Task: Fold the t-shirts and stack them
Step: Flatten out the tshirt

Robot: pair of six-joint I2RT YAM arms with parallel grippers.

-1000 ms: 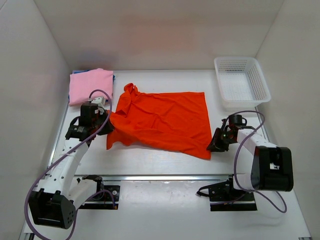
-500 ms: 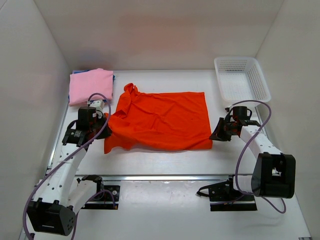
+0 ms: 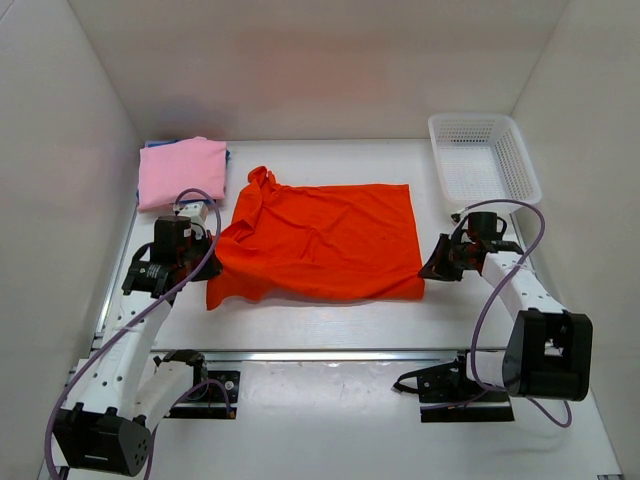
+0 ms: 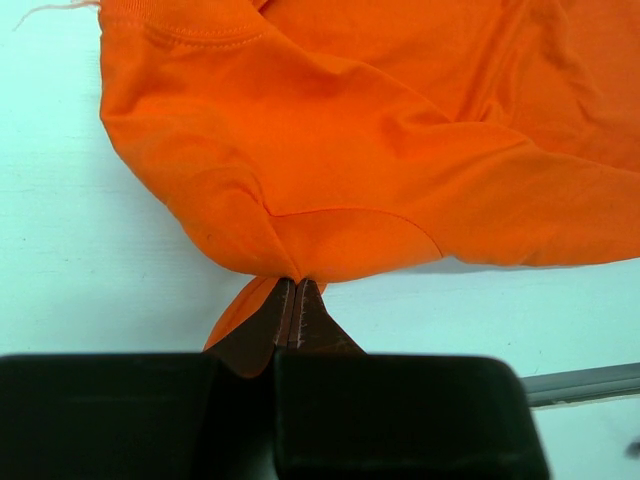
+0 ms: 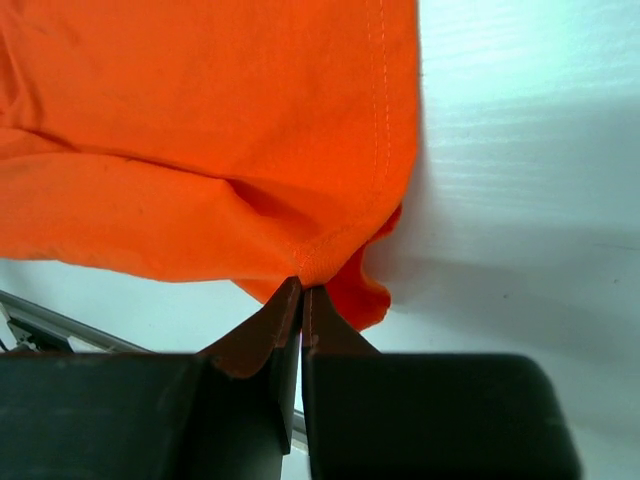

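Bridging left hand (image 4: 297, 288), right hand (image 5: 301, 288) (pinched): orange t-shirt (image 3: 320, 240).

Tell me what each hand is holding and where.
Both hold the orange-red t-shirt: the left hand pinches a fold at its left edge, the right hand pinches its near right hem corner.

I see the orange-red t-shirt (image 3: 320, 240) spread wide across the middle of the table (image 3: 300, 325). It lies mostly flat but wrinkled, its left side bunched, the collar at the far left. The pink t-shirt (image 3: 180, 170) lies folded at the far left, atop the blue t-shirt (image 3: 148, 144), which shows only a thin edge.
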